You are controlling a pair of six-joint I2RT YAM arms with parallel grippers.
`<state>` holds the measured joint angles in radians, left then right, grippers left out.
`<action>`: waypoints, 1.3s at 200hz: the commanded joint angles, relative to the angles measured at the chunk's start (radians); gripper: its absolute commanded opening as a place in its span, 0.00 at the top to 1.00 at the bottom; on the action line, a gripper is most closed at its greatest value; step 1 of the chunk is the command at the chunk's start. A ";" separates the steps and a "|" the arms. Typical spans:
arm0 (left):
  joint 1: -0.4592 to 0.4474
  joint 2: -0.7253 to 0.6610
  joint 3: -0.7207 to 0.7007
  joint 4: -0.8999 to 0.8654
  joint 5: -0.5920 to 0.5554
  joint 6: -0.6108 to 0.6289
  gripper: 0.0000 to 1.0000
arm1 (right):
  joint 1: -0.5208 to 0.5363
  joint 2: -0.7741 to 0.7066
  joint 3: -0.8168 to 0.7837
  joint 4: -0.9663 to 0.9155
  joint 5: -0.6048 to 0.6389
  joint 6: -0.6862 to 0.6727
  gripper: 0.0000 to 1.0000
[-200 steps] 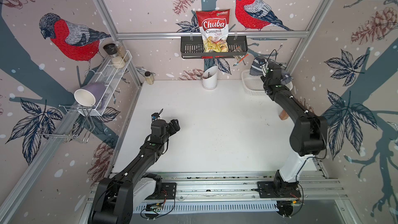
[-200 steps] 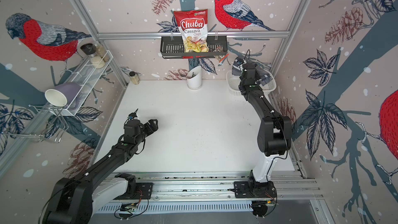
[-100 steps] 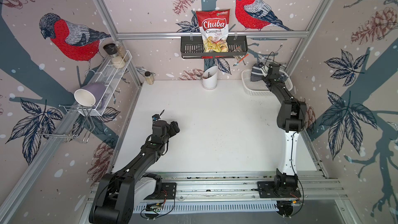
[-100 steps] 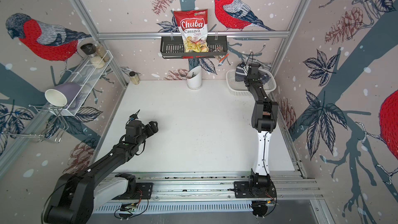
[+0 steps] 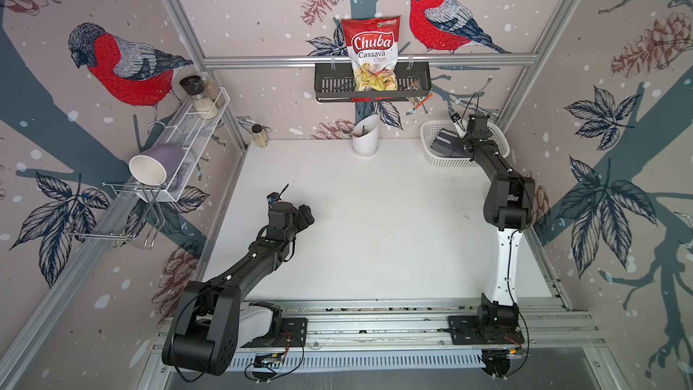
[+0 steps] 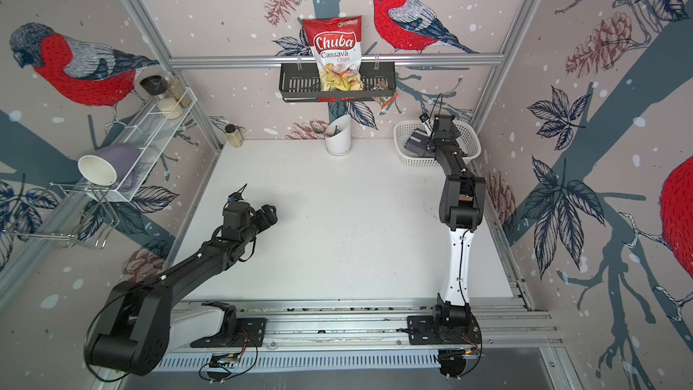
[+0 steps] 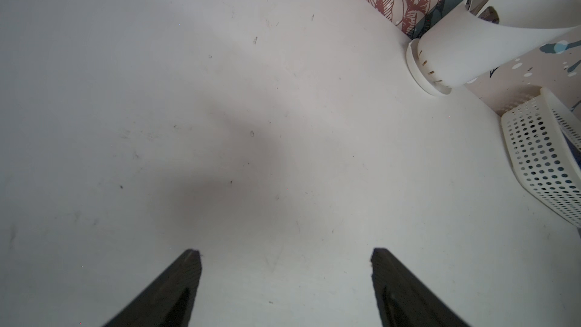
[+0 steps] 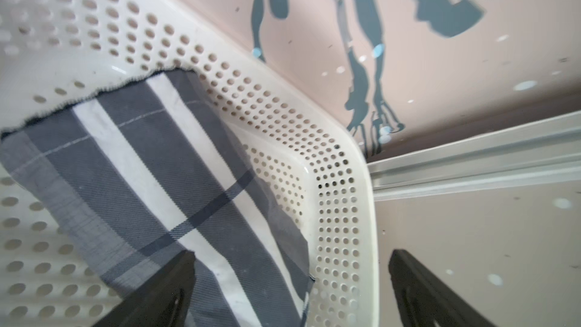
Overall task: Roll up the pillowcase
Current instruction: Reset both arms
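Our right end effector [image 8: 290,253] is now released, its jaws wide apart. A second ago it was clenched on grey cloth above the white perforated basket [image 8: 342,202]. Over that second the arm has also stretched out toward the basket, which sits at about 1 o'clock on the worktop [image 5: 375,219].

The pillowcase [image 8: 151,190] now lies inside the basket as a compact plaid bundle, a little short of the corner wall. It shows in both top views as a dark patch beside the wrist [image 5: 444,142]. In the right wrist view one jaw hangs over the cloth and the other outside the rim. We cannot tell whether either one touches anything.

Our left end effector [image 7: 286,253] has not moved. It hovers released over bare worktop at about 8 o'clock, holding nothing.

We judge that the drop is made and the rolling is behind us, though from here we cannot see how tight the roll is. What seems left is to lift the right arm clear without snagging the cloth or the rim.
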<state>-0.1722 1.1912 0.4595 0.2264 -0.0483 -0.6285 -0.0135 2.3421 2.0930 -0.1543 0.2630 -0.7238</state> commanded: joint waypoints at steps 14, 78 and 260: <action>0.002 -0.101 0.006 0.031 -0.107 0.040 0.07 | 0.026 -0.170 -0.054 0.002 0.031 0.179 0.00; 0.002 -0.347 -0.306 0.528 -0.400 0.346 0.05 | 0.176 -0.873 -0.906 0.317 -0.091 0.681 0.00; 0.135 0.302 -0.349 1.201 -0.222 0.557 0.05 | 0.104 -1.210 -2.011 1.249 -0.013 0.799 0.00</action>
<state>-0.0410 1.5036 0.0898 1.3808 -0.3344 -0.0990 0.0914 1.1244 0.1459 0.7761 0.3222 0.1127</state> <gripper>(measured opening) 0.949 0.998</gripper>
